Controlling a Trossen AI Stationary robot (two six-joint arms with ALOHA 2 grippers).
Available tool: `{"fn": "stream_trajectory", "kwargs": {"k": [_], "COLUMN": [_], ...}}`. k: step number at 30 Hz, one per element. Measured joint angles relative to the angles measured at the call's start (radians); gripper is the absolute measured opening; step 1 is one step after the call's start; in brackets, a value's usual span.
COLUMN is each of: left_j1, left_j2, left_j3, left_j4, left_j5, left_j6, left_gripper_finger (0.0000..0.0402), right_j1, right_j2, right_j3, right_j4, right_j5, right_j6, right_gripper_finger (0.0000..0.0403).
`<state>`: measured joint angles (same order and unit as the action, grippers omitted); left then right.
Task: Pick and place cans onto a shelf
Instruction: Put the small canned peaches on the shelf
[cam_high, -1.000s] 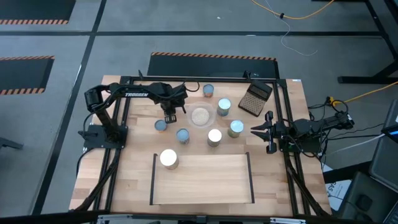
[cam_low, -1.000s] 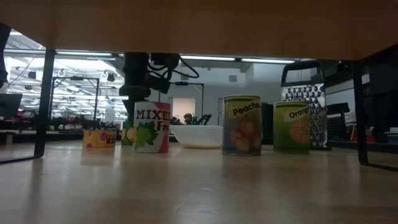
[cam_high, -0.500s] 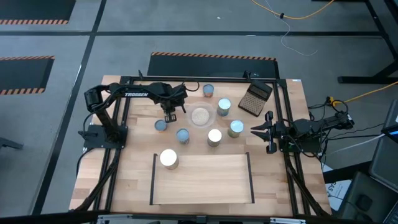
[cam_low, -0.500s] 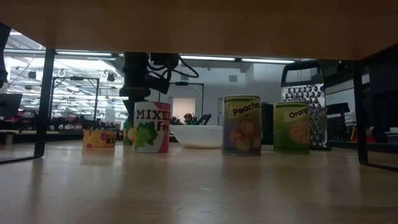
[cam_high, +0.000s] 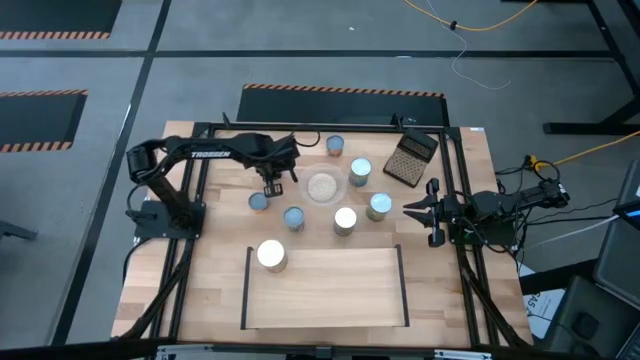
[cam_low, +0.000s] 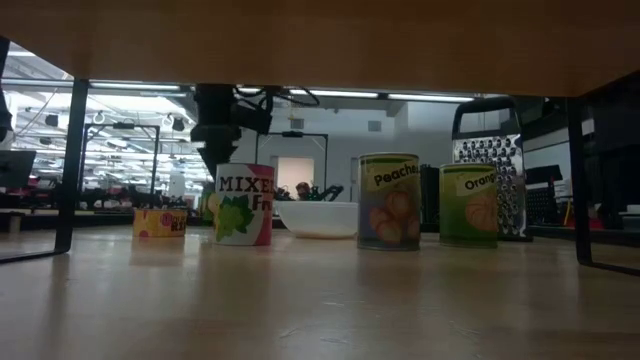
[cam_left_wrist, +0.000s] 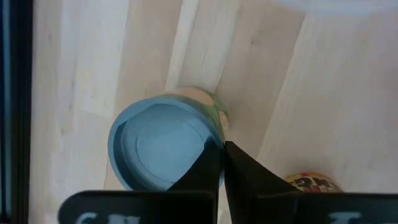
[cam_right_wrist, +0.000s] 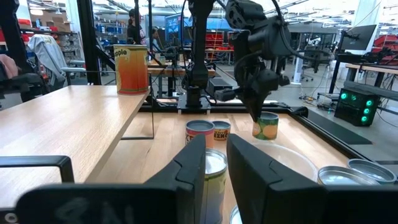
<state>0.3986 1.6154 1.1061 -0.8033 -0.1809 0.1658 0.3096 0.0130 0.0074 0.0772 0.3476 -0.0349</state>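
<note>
Wooden tabletop (cam_high: 450, 290) checked. Found left gripper (cam_high: 272, 186) pressed together, empty, above blue-topped can (cam_left_wrist: 158, 146) beside bowl (cam_high: 322, 187). Recommended reopening, straddling can, lowering, then closing. Noted right gripper (cam_high: 418, 210) spread, idle, right of shelf (cam_high: 330, 290).

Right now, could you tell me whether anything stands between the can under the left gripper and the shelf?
Yes. One blue-topped can stands on the table between the can under the left gripper and the shelf. A white-topped can already occupies the shelf corner nearest it.
</note>
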Motion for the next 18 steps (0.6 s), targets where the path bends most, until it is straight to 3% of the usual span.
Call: {"fn": "stream_trajectory", "kwargs": {"k": [18], "left_j1": [-0.086], "left_j2": [-0.256], "left_j3": [0.003], "left_j4": [-0.001], "left_j5": [0.001], "left_j6": [-0.078], "left_gripper_finger": [0.0001], "right_j1": [0.0], "right_j2": [0.0], "right_j3": [0.0], "right_j4": [0.0], "right_j5": [0.0], "right_j6": [0.0], "right_gripper_finger": [0.0071]}}
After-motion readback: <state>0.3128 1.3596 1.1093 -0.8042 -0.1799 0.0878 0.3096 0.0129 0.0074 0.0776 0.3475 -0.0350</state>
